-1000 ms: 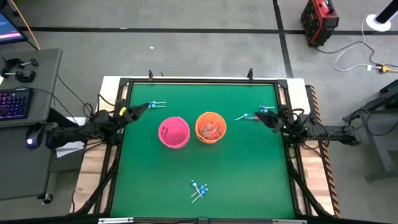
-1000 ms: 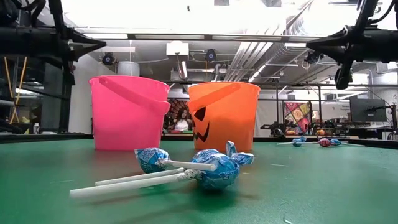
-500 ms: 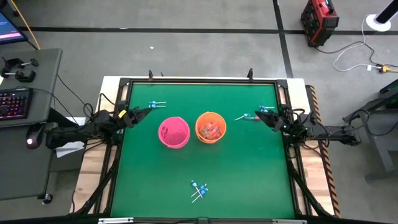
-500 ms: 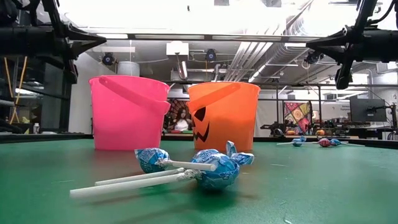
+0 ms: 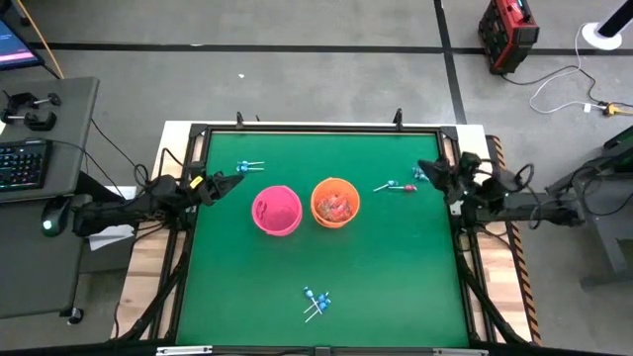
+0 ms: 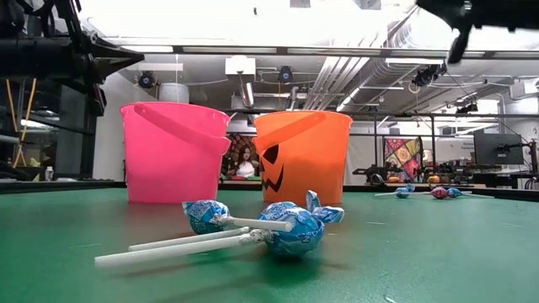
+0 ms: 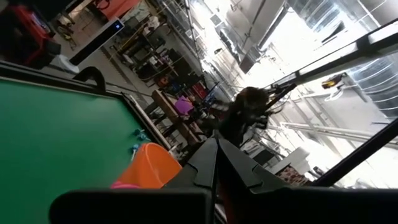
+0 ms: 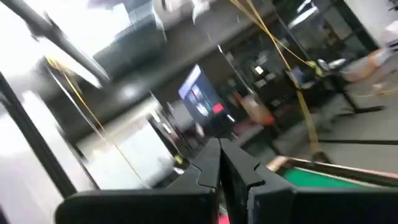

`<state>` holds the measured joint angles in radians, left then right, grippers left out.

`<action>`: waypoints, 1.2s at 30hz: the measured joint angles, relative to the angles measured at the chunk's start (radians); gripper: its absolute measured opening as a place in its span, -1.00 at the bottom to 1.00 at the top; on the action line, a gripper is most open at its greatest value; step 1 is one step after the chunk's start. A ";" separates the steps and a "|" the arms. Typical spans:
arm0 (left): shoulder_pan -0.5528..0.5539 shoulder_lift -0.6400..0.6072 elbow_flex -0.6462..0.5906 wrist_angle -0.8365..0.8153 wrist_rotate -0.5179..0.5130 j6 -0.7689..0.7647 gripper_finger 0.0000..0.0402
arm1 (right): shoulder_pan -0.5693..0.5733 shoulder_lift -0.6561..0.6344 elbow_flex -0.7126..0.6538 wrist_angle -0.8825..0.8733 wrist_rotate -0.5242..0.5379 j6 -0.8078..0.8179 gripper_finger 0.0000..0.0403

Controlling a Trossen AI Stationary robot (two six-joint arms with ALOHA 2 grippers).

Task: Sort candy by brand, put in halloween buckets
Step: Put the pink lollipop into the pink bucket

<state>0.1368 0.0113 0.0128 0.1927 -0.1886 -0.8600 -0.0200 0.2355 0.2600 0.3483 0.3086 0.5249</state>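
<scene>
The pink bucket (image 5: 276, 210) and the orange bucket (image 5: 335, 202) stand side by side at mid-table, and the orange one holds red-wrapped candy (image 5: 337, 206). Two blue lollipops (image 5: 249, 165) lie beyond the pink bucket. More lollipops and a red piece (image 5: 398, 185) lie right of the orange bucket. A cluster of lollipops (image 5: 316, 302) lies near the near edge, big in the low view (image 6: 286, 229). My left gripper (image 5: 237, 180) hovers shut, left of the pink bucket. My right gripper (image 5: 425, 166) is shut, raised above the right-hand candy.
The black frame rail (image 5: 316, 130) runs round the green table, and the arm mounts sit at its left and right edges. Open green surface lies between the buckets and the near lollipop cluster. A desk with a keyboard (image 5: 22, 163) stands off the table's left side.
My right gripper has risen, tipping upward; in the low view it has climbed almost out of the picture. My left gripper has drifted slightly toward the near edge, away from the two far lollipops. No candy has moved.
</scene>
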 joint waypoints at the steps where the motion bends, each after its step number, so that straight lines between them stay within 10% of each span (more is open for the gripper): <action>1: 0.000 0.000 0.000 -0.003 0.000 0.000 -0.99 | 0.000 0.045 0.058 -0.054 -0.002 -0.036 -1.00; 8: 0.000 0.000 0.000 -0.014 0.000 -0.001 -0.99 | -0.117 0.409 0.514 -0.926 0.257 0.169 -1.00; 12: 0.000 0.000 0.000 -0.013 0.000 -0.002 -0.99 | -0.286 0.619 0.623 -1.287 0.163 0.338 -0.98; 26: 0.000 0.000 0.000 -0.012 0.000 -0.001 -0.99 | -0.573 1.171 0.634 -1.233 -0.377 0.180 -0.11; 36: 0.000 0.000 0.000 -0.015 -0.001 0.000 -0.99 | -0.556 1.183 0.636 -1.364 -0.331 -0.341 -0.09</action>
<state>0.1371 0.0113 0.0128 0.1776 -0.1894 -0.8600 -0.5756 1.4189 0.8959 -1.0154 -0.0223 0.1840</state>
